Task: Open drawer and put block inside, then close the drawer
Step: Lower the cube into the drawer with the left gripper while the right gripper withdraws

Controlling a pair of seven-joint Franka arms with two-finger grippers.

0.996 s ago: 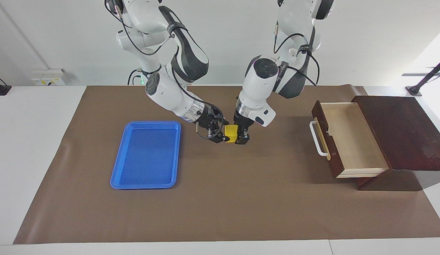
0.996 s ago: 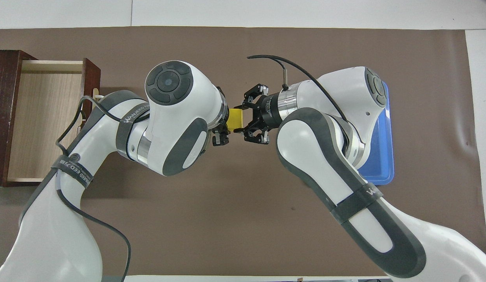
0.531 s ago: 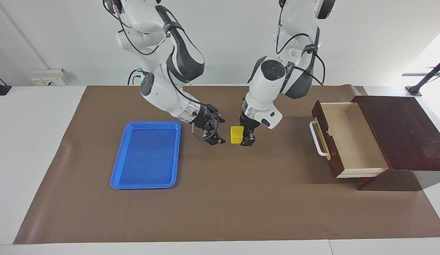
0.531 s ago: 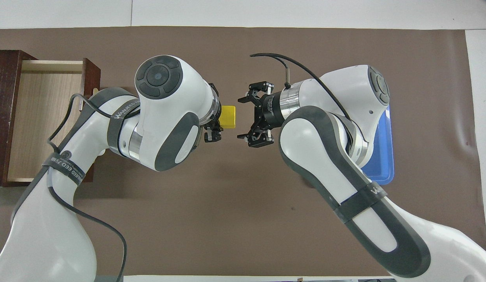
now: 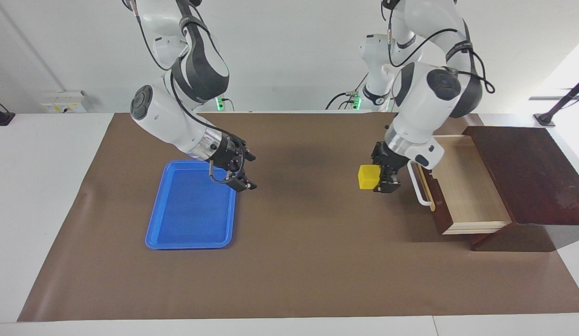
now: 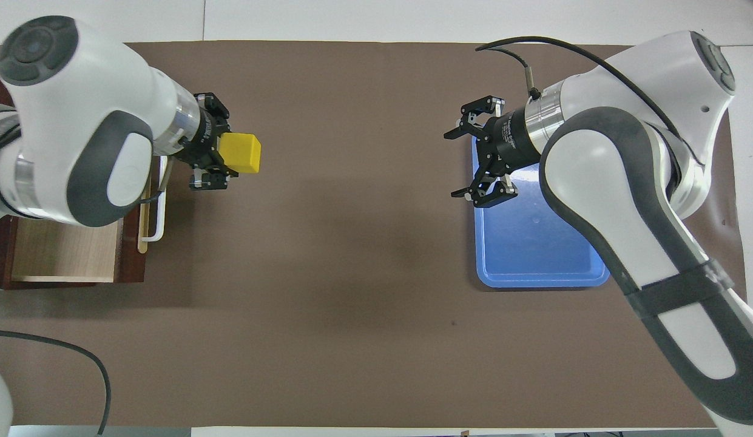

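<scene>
The yellow block [image 5: 368, 177] is held in my left gripper [image 5: 382, 181], which is shut on it in the air over the mat, just in front of the drawer's white handle [image 5: 417, 184]. In the overhead view the block [image 6: 241, 153] sticks out of the left gripper [image 6: 221, 149]. The drawer [image 5: 466, 182] stands pulled open, its light wood inside bare; it also shows in the overhead view [image 6: 60, 249]. My right gripper [image 5: 239, 171] is open and empty over the rim of the blue tray; it also shows in the overhead view [image 6: 456, 164].
A blue plastic tray [image 5: 191, 210] lies on the brown mat toward the right arm's end and shows in the overhead view [image 6: 534, 255]. The dark wooden cabinet [image 5: 527, 172] that holds the drawer sits at the left arm's end.
The right gripper let go of the block and drew back over the tray. The left gripper carried the block from mid-table to just in front of the open drawer.
</scene>
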